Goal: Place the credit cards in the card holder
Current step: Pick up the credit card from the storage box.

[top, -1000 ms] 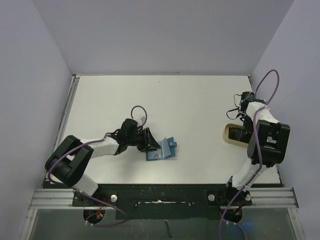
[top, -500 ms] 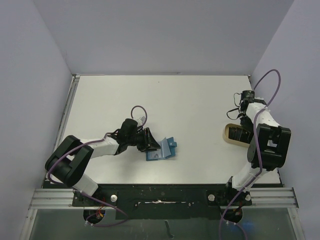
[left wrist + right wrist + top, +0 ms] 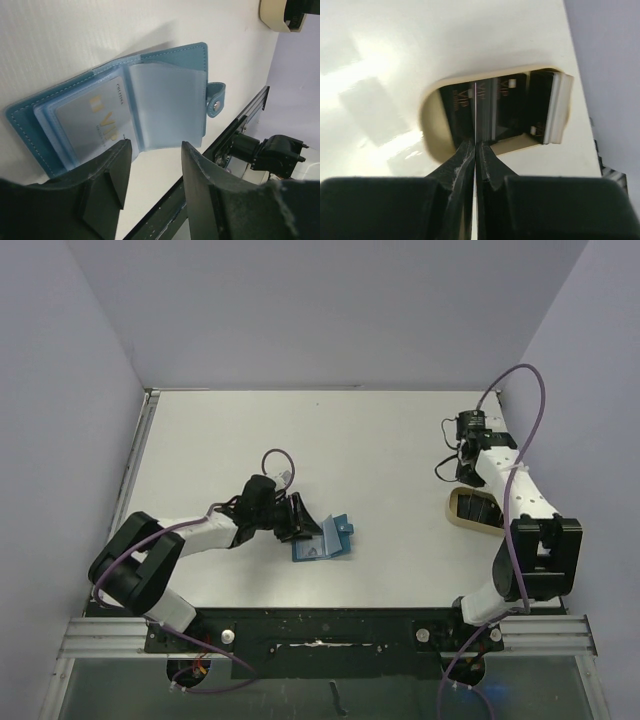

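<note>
On the white table (image 3: 380,440) a blue card holder (image 3: 325,543) lies open near the middle. A tan tray (image 3: 452,508) sits near the right edge.

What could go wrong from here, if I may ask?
1. The right gripper pinches a card by the fingertips alone; it could twist or slip.
2. The left gripper is open at the card holder, not clamping it, so the holder might slide or fold during insertion.
3. One slot already holds a VIP card; aiming there could jam.
</note>
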